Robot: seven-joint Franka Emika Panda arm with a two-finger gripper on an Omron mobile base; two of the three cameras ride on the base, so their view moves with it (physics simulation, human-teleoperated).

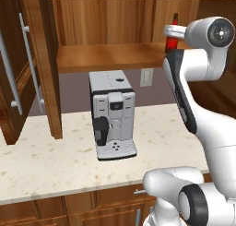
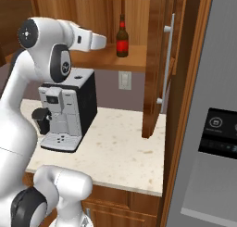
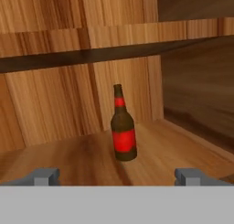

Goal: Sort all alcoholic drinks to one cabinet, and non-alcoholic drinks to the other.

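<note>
You have the hand (image 3: 117, 176) raised to the open cabinet, its fingertips (image 3: 43, 176) set wide apart with nothing between them; ahead of it a dark brown beer bottle (image 3: 123, 127) with a red label stands upright on the cabinet shelf (image 3: 68, 159), near the back wall and clear of the hand; in the right base view the same bottle sits alone on the shelf just beyond the arm's wrist, with the cabinet door (image 2: 157, 59) swung open to its right. Judging from this, you are at the placing end of one bottle's sorting, with the hand empty and the bottle already standing where it belongs; whether you are backing off or approaching cannot be told from this alone. Your next move calls for drawing the hand straight out without brushing the bottle, then clearing the coffee machine (image 1: 112, 114) on the worktop (image 1: 46, 165) below as the arm comes down.
</note>
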